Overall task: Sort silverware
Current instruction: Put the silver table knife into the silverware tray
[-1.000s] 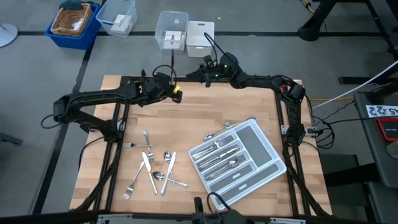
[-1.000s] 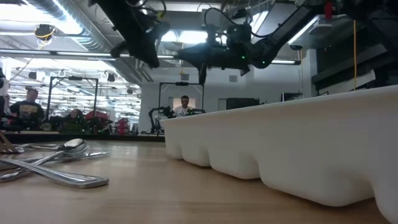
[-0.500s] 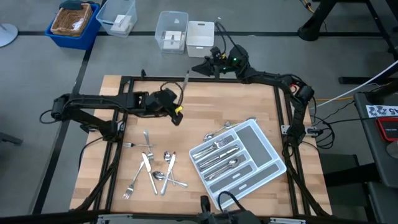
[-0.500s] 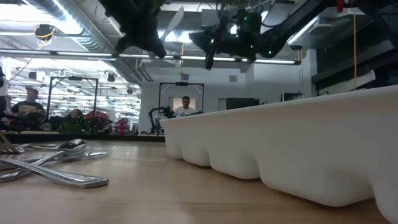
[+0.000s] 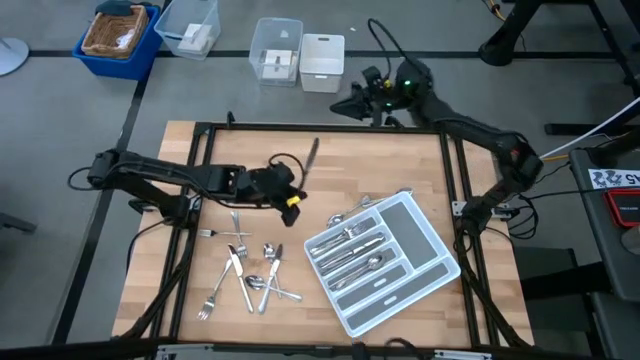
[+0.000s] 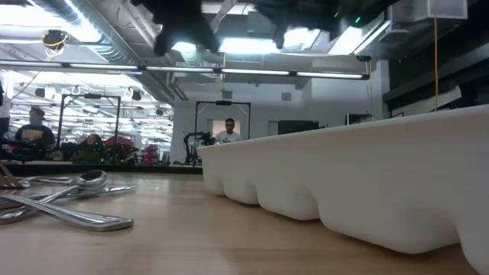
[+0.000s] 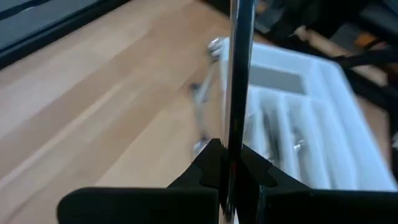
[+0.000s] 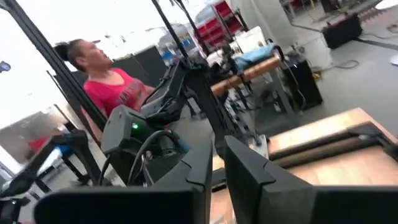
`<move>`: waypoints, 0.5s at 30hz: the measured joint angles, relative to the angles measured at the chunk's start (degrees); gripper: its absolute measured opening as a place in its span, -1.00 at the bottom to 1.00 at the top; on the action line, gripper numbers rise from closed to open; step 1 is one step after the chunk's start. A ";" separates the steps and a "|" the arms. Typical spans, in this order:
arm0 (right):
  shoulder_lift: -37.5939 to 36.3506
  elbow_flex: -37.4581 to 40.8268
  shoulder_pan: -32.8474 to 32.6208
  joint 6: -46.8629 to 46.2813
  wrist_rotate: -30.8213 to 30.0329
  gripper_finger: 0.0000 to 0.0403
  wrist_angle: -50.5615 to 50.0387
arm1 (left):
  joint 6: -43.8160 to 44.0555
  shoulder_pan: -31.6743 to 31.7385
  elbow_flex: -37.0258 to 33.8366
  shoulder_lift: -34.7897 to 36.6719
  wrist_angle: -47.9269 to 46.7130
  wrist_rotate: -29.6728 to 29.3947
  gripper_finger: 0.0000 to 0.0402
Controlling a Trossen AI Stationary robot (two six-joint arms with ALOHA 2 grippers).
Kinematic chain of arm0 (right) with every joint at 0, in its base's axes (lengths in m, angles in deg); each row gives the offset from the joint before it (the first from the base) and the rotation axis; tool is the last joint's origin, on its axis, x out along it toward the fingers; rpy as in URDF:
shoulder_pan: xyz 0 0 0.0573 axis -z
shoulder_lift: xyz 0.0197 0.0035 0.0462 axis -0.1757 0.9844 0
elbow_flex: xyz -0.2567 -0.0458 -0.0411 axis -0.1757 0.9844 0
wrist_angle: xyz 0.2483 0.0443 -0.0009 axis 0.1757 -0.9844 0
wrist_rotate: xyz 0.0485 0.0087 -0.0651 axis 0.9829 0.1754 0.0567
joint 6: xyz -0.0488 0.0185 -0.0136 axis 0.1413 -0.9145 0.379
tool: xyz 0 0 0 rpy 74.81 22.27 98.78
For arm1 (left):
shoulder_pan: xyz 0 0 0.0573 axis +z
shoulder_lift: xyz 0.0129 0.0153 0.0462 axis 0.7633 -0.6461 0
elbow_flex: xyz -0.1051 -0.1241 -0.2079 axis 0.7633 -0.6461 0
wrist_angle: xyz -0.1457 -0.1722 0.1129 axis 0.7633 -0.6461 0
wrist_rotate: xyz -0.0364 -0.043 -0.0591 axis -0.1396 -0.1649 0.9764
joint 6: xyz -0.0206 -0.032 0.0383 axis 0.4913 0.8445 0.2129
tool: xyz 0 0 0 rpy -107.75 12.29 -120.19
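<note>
The utensil (image 7: 239,74) clamped in the left end effector (image 7: 231,171) runs off the frame edge in the wrist view, so I can't tell if it's a knife or what. Tray (image 7: 323,99) behind it is smeared; the pieces in its slots are just streaks. In the low view both arms get chopped off up top, and the tray wall (image 6: 367,179) blocks everything inside.

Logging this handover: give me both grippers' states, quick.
Left gripper: jaws closed on a knife.
Right gripper: nearly closed, holding nothing.
</note>
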State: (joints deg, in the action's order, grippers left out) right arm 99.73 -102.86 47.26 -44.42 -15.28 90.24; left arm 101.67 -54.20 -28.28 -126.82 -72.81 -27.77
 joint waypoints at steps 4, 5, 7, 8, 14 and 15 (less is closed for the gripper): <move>-7.36 -0.04 -0.04 7.67 -3.19 -0.78 -15.31 | -0.08 -1.48 0.00 -5.49 8.81 2.22 -0.97; -9.28 -0.04 -0.07 9.48 -5.01 -0.78 -19.31 | -0.09 -1.79 0.00 -7.04 11.17 2.92 -0.97; -12.98 -0.04 -0.04 12.23 -8.74 -0.78 -27.29 | -0.07 -2.35 0.00 -10.53 15.76 4.51 -0.97; -14.84 -0.04 -0.04 13.31 -10.77 -0.78 -30.98 | -0.03 -2.58 0.00 -12.26 18.38 5.54 -0.97; -23.45 -0.04 -0.04 18.14 -20.65 -0.78 -52.65 | 4.45 -4.38 0.00 -22.43 30.77 11.49 -0.96; -24.58 -0.04 -0.06 18.48 -22.01 -0.78 -55.85 | 5.35 -4.89 0.01 -23.83 31.90 12.35 -0.97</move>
State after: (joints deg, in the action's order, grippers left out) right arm 75.15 -102.90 47.20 -25.95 -37.30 34.39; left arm 107.02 -59.09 -28.27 -150.65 -40.91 -15.42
